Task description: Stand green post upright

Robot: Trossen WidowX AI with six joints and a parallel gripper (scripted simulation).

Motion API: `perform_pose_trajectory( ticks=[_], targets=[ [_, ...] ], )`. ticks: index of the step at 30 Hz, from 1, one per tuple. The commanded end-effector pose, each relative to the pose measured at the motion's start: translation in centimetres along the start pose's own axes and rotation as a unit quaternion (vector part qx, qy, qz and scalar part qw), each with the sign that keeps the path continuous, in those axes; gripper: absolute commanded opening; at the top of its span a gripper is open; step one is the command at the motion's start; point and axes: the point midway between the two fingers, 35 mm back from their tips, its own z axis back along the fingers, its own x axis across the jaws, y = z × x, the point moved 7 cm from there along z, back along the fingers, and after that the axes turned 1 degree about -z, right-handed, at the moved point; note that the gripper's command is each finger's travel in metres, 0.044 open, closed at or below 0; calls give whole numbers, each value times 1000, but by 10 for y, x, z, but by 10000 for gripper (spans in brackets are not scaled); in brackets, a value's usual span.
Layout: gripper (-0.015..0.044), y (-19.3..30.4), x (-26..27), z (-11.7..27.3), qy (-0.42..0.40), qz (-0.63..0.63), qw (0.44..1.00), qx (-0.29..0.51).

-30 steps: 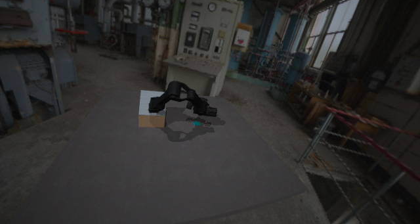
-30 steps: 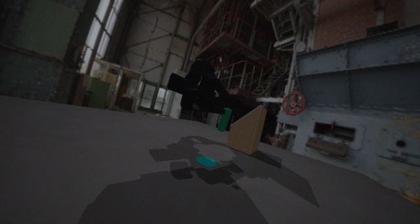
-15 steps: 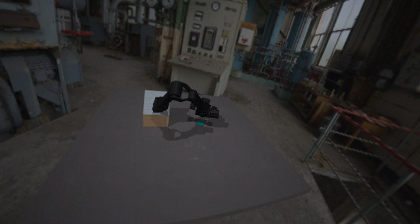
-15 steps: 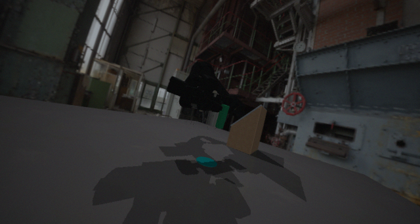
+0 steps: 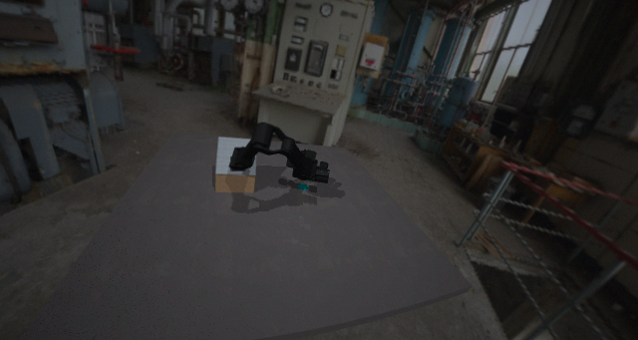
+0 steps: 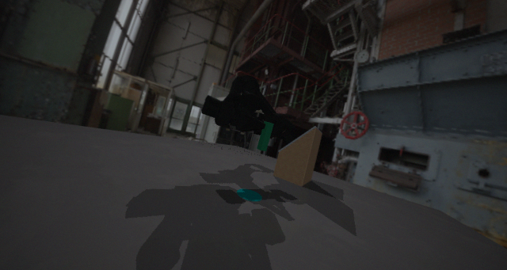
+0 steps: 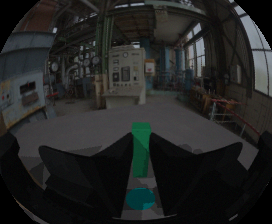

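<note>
Pincer [image 5: 323, 172] [image 6: 266, 127] [image 7: 140, 136] closed on the green post [image 6: 265, 137] [image 7: 141, 132], one finger to either side of it. Post is off the surface [image 5: 249, 265] [image 6: 79, 175] [image 7: 102, 120], higher than the cyan circle [image 5: 303, 186] [image 6: 249, 195] [image 7: 140, 199]; stands nearly upright, leaning a little in the exterior view. In the top view the post cannot be made out. Exact alignment over the circle: cannot tell.

Circle lies flat on the surface, only part of it clearly visible in the exterior view, the arm's shadow [image 5: 269, 200] [image 6: 214, 222] spread around it. In the wrist view it shows below the post's lower end, between the dark fingers.

Wooden block [image 5: 235, 182] [image 6: 298, 161], pale sloping top, is left of the circle in the top view. Black arm [image 5: 264, 136] [image 6: 247, 89] rises from that slope and reaches toward the circle's side of the surface.
</note>
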Motion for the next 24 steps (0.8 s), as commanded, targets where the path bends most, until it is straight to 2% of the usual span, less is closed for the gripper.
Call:
perform_pose_trajectory(
  ticks=[1,17,24],
  targets=[
    [23,-1,0,3,7,9,1000,-9],
    [23,0,0,3,7,9,1000,-9],
    [23,27,-4,0,6,9,1000,-7]
  ],
)
